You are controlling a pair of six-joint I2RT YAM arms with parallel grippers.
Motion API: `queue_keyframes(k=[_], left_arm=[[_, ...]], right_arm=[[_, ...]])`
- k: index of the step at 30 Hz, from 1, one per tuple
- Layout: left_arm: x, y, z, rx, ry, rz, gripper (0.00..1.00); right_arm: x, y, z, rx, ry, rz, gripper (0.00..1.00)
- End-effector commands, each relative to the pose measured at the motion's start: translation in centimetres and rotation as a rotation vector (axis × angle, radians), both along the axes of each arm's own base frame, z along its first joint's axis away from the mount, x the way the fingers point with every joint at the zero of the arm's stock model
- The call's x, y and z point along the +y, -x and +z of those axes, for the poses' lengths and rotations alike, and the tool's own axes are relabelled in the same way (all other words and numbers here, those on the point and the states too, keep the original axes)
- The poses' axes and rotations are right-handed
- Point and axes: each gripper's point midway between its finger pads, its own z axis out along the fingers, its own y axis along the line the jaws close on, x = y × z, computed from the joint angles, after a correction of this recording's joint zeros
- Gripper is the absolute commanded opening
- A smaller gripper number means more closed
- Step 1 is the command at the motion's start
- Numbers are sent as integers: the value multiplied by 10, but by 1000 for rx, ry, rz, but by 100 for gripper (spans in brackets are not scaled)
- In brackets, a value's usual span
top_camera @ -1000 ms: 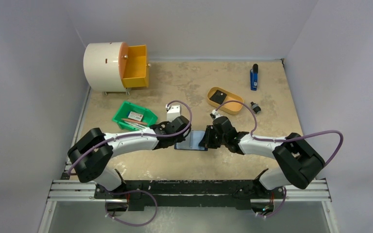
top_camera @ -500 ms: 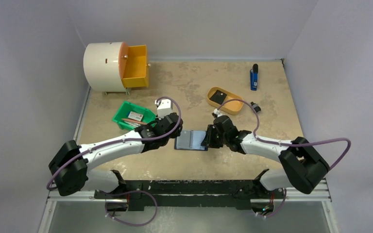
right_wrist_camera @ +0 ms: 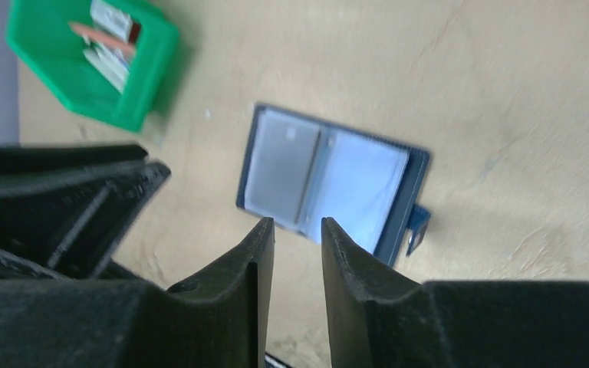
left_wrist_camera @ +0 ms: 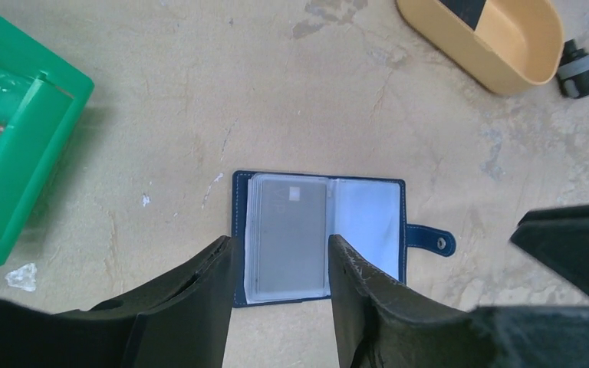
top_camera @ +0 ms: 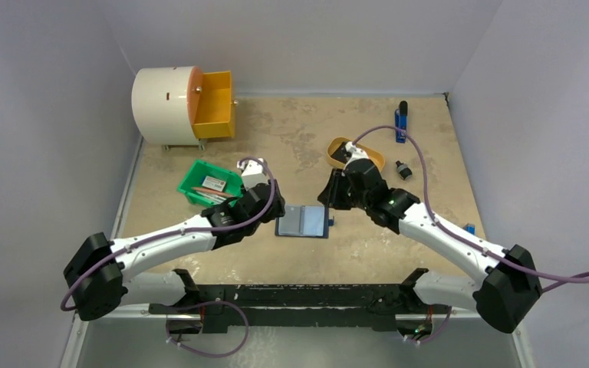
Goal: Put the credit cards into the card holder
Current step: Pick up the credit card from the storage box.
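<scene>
Desk (left_wrist_camera: pixel 276 92): card holder (left_wrist_camera: pixel 318 238) lies open and flat just ahead of the left end effector (left_wrist_camera: pixel 280 245), spread, empty. Right end effector (right_wrist_camera: pixel 297 230) hovers above it, narrowly parted, empty. Probably light, floppy, with slick sleeves; pin the cover edge or grip the snap tab (left_wrist_camera: pixel 432 240).

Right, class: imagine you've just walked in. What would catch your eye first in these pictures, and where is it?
The navy card holder lies open flat mid-table, clear sleeves up, with the left tool and right tool hovering open on either side of it. At the far left stands a big white drum with an orange drawer pulled out; a green bin sits just nearer.
</scene>
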Motion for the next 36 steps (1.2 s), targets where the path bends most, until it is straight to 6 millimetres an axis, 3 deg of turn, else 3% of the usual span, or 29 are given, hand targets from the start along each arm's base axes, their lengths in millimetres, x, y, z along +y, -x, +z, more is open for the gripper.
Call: queue_keyframes(k=[1,4,7,12,16,24,36], left_arm=[[6,-7,32,-104,97,48,47],[16,-4,38,-132,130,74,51],[22,0,43,-156,144,69,55],[33,4,48,-168,143,85,57],[34,9,38,-134,148,83,57],[38,13,25,-112,162,105,57],[35,8,17,-92,122,119,56]], right_arm=[[-26,-38,50,-168,80,-159,38],[-45,-71,70,-223,63,-268,49],[-67,-109,77,-202,-7,-362,51],[-96,-162,49,-122,-83,-487,54],[-108,-191,17,-43,-99,-540,69],[-115,-224,-26,5,-70,-592,68],[-119,-236,-60,55,-52,-600,63]])
